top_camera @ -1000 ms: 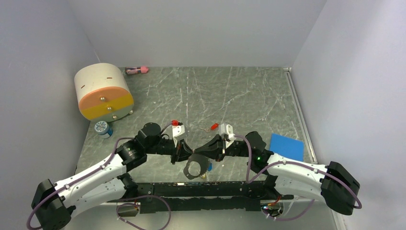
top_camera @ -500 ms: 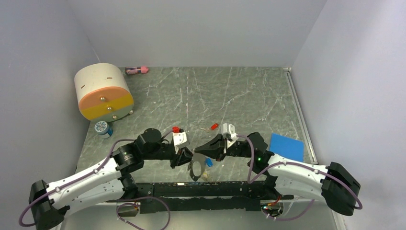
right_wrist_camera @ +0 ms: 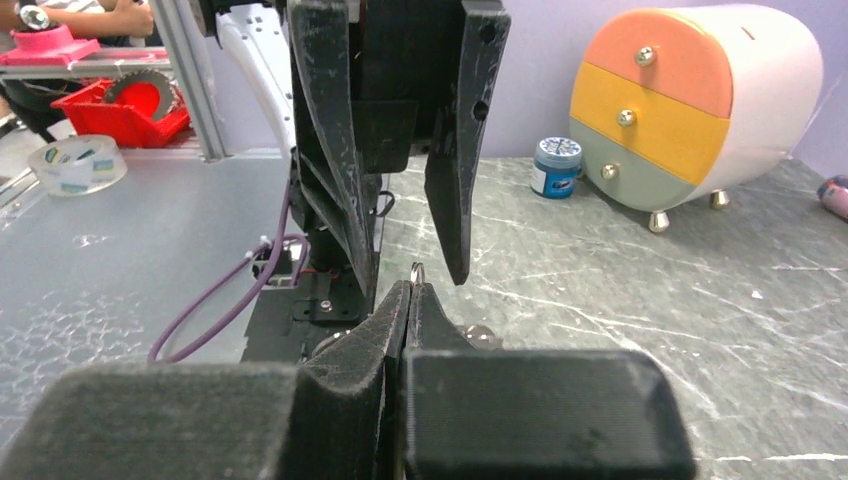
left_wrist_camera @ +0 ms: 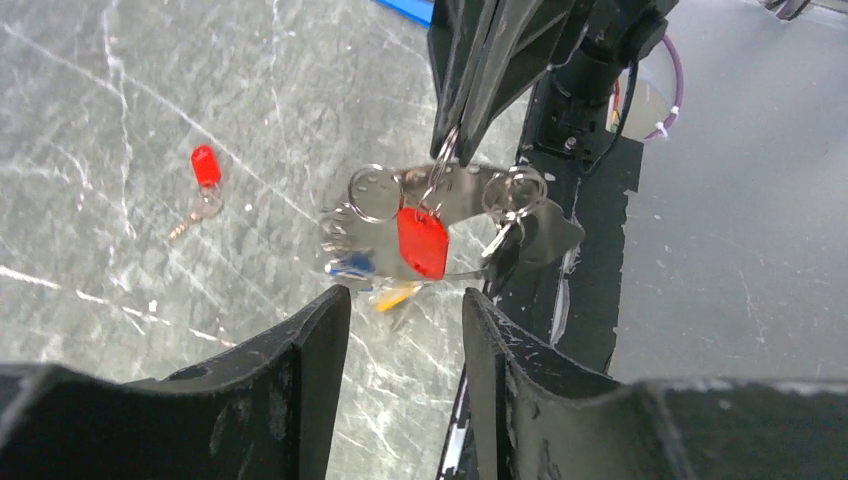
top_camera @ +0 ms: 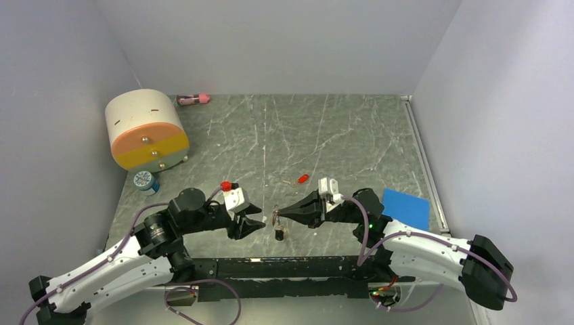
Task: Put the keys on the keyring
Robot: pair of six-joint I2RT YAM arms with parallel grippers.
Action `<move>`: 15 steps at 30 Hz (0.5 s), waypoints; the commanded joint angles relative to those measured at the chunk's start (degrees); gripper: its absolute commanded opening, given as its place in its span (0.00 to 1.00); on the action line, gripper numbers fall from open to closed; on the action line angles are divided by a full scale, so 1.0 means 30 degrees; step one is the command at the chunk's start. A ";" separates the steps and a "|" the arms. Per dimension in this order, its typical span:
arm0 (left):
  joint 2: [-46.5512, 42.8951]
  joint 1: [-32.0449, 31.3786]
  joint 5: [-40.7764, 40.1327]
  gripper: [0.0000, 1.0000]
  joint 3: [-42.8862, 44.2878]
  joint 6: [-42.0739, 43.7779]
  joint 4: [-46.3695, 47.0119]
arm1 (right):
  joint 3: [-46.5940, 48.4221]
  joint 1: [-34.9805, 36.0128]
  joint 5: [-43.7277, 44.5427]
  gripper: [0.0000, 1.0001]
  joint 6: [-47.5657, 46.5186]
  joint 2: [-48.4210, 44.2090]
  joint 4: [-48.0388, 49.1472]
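Right claw: closed on a small split ring at the top edge of the keyring, which hangs clear of the counter between the two arms. The pale plate shows its toothed rim on the left side only; its right side merges with the dark arm base behind. A red plastic head hangs in front of the plate, and its blade, if any, is hidden. Below it, blue and yellow bits are too blurred to name.

Left claw: jaws moderately apart with nothing between them, facing the keyring from just beside it without touching.

Loose red key: flat on the counter beyond the claws, well apart from the ring.

In the overhead view the hanging bunch is only a small dark cluster.
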 commanded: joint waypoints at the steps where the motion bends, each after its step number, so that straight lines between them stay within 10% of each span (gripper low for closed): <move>1: 0.0084 -0.0072 0.1569 0.50 0.0932 0.1676 0.1833 | 0.0086 0.0017 -0.1393 0.00 -0.0377 0.0113 0.1358; 15: 0.1511 -0.0076 0.4554 0.39 0.0585 0.3838 0.4935 | 0.0316 0.0025 -0.2219 0.00 -0.0187 0.0329 0.1708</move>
